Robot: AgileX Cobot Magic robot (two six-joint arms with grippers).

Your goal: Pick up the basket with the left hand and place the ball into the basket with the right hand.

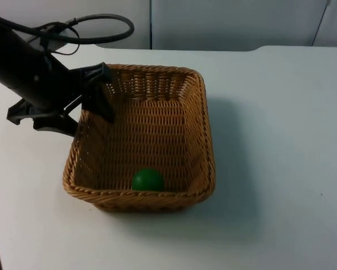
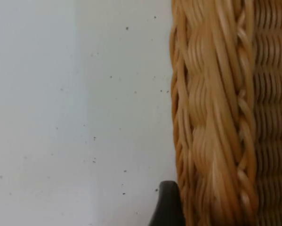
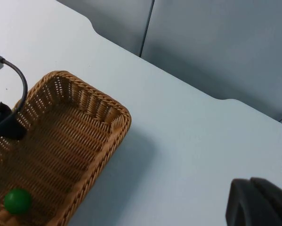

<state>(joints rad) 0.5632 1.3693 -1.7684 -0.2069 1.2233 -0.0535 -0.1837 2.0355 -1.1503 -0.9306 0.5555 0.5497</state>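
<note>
- Wicker basket (image 1: 157,140) sat toward the far left part of the white tabletop (image 1: 281,169), and the green ball (image 1: 148,180) already lay inside it, against the wall nearest the tabletop's near edge.
- By my reading, the ball step looked done: the ball rested on the woven floor, touching nothing but the basket.
- Left gripper (image 1: 92,109) was at the basket's far left corner, with one black finger inside the wall and the other outside it, so its fingers straddled the rim but were not clamped on it.
- In the left wrist view the braided rim (image 2: 211,122) ran right beside a black fingertip (image 2: 168,207), with bare tabletop next to it.
- A shadow spread out to the right of the basket, which stood on the surface.
- Right gripper (image 3: 261,202) was well apart from the basket, waiting over the right side of the tabletop; I could not tell how far its fingers were open, and it carried nothing I could see.
- Next, I would judge, the left arm needed only to move away from the basket.
</note>
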